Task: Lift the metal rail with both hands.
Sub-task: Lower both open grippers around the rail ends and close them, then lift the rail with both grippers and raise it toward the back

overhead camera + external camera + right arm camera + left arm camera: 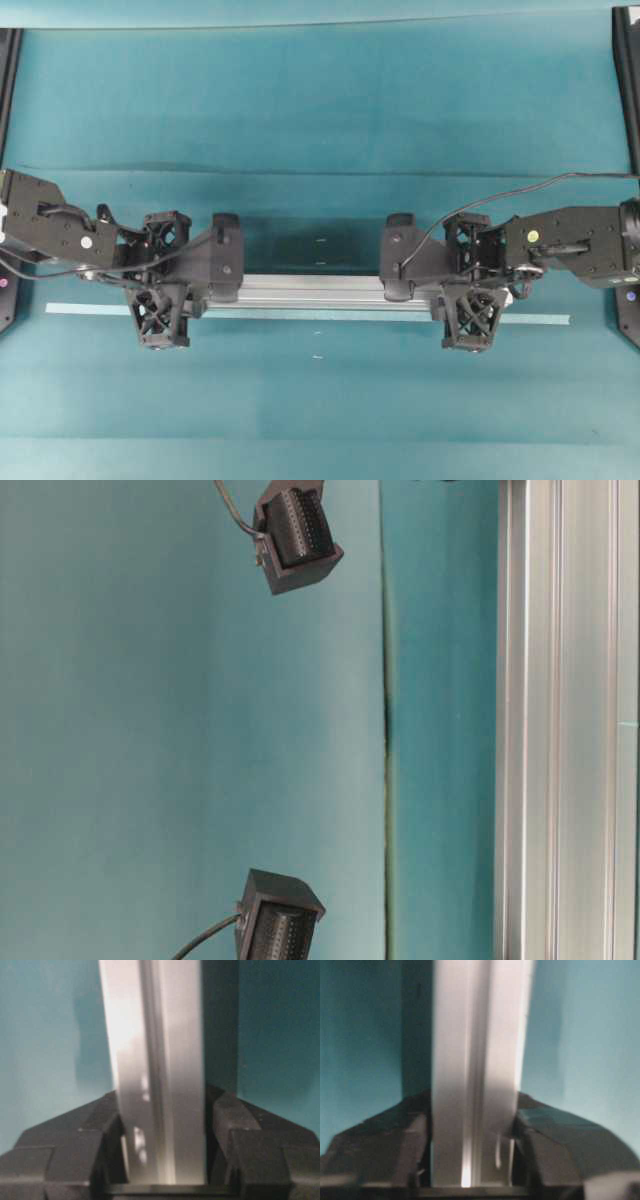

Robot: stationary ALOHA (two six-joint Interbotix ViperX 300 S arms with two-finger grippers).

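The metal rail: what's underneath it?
Under the metal rail only teal table covering shows, with a pale-green tape strip alongside. The left end effector and right end effector hide its ends.

Counter (320, 100): flat, covered edge to edge in teal sheeting, matte, lighter patches in places. One straight seam in the cover runs across the far side of both jaws; the table-level view shows it as a thin dark line.

Pale-green tape strip (300, 313): lies flat on the cover, long and thin, passing under both sets of jaws and running out past each.

Small white marks (320, 263): a pair midway between the two sets of jaws, another pair on the near side of the strip.

Metal rail (475, 1075), held in the jaws, throws a dark shadow band on the cover beside it.
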